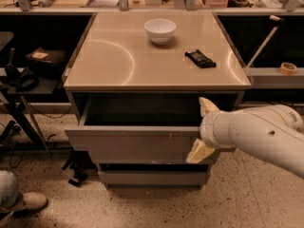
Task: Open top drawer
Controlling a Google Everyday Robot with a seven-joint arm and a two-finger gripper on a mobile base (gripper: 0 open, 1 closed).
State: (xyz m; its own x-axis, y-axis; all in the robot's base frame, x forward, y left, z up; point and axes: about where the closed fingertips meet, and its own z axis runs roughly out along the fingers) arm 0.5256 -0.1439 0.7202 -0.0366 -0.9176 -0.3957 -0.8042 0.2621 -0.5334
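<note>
The top drawer (137, 144) is a wide grey handle-less front with small pale scratch marks right of centre. It stands pulled out from the cabinet, and its dark interior shows behind the front. My gripper (203, 129) is at the drawer's right end. Its two pale fingers are spread apart, one (207, 106) above the front's top edge and one (199, 153) in front of its lower part. The white arm comes in from the right and hides the drawer's right end.
A white bowl (160, 30) and a black flat object (200, 58) lie on the cabinet top (118, 56). A lower drawer front (152, 177) sits beneath. A shoe (26, 202) is at bottom left, and a dark stand with cables (19, 103) at left.
</note>
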